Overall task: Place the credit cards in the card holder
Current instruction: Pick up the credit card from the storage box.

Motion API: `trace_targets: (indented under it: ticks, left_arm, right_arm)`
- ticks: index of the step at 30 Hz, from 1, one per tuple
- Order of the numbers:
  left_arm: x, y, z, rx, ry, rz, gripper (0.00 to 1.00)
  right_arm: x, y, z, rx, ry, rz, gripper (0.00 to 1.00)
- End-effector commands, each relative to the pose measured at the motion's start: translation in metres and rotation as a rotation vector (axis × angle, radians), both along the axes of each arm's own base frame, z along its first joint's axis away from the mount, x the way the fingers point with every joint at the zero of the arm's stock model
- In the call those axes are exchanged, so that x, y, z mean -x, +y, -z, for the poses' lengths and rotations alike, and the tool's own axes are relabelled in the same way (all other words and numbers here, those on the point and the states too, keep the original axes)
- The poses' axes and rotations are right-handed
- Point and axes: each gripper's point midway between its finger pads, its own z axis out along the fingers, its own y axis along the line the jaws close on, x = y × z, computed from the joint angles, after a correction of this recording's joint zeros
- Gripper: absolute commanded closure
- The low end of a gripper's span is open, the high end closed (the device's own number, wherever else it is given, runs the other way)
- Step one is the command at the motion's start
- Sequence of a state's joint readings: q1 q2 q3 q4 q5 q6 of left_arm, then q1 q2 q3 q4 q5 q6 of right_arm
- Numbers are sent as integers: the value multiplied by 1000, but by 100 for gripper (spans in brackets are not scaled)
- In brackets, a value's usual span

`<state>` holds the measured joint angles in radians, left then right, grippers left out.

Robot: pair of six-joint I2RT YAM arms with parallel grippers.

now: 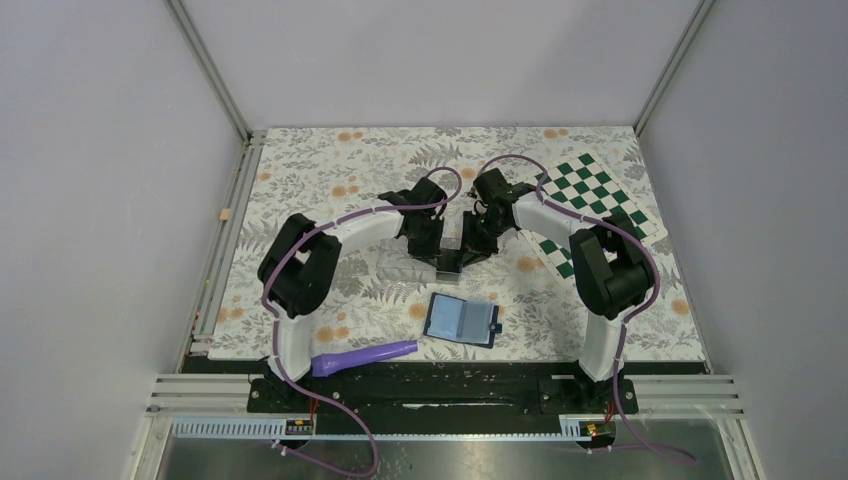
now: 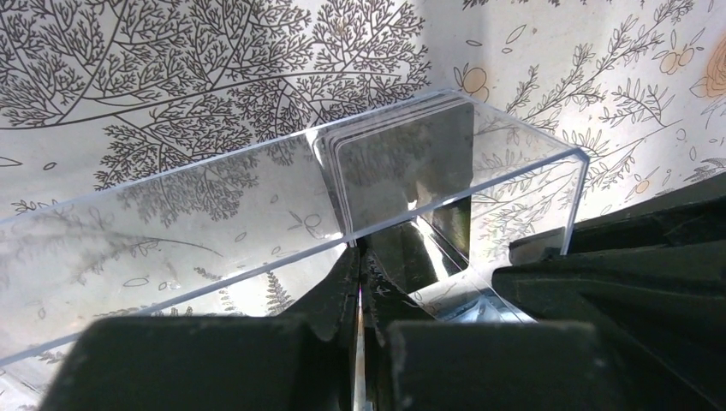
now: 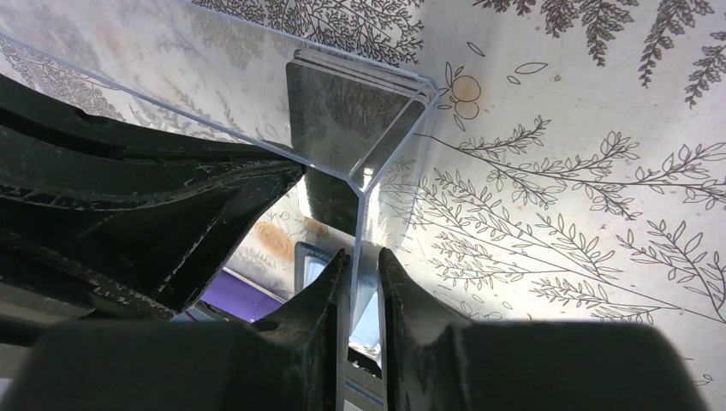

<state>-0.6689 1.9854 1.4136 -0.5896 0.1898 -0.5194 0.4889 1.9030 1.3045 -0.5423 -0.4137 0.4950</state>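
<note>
credit cards [image 2: 402, 167]: upright in clear box [image 2: 171, 223] | just beyond left jaws

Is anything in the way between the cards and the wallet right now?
Yes: the credit cards stand on edge inside the clear box, so its near wall lies between them and the card holder. They must lift out over the rim. Past the box, only bare tablecloth shows up to the open holder.
</note>
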Motion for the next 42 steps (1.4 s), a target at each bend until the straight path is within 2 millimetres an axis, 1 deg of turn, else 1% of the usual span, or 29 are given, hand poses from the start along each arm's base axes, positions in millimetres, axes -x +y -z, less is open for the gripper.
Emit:
trace_targets:
  ticks: [1,5,7,10,15,19,22,24,29,34,38,42]
  left_arm:
    - [-16,-33,-53,143,-132,27,100]
    - [-19,-33,-63,148,-156,23,100]
    - [-18,-32,-62,132,-153,30,99]
    - [-17,-31,-56,93,-139,51,98]
    - [-12,-30,-40,31,-102,76,98]
    - [-9,-34,-39,-5,-106,104,98]
    - [-7,-36,-38,-29,-109,122,96]
    - [-7,-35,-38,-52,-112,128,95]
    - [-11,-23,-34,-125,-125,124,93]
    - [-10,-14,-24,-178,-112,128,85]
    - [-8,-14,-19,-182,-98,128,76]
    - [-9,-16,-21,-172,-102,124,70]
  right_arm:
    - [1,9,-7,-50,-4,-16,80]
    - [1,9,-8,-51,-5,-17,80]
    - [0,9,-8,-52,-4,-16,80]
    - [1,9,-8,-54,-2,-18,80]
    - [2,9,-6,-54,4,-19,80]
    - [2,10,-7,-58,4,-20,80]
    - [2,10,-7,-57,6,-20,80]
    - [2,10,-7,-60,6,-20,80]
    - [3,11,-7,-62,9,-23,80]
    - [2,11,-7,-63,8,-22,80]
    - [3,11,-6,-63,13,-23,80]
    - [3,11,-6,-65,14,-25,80]
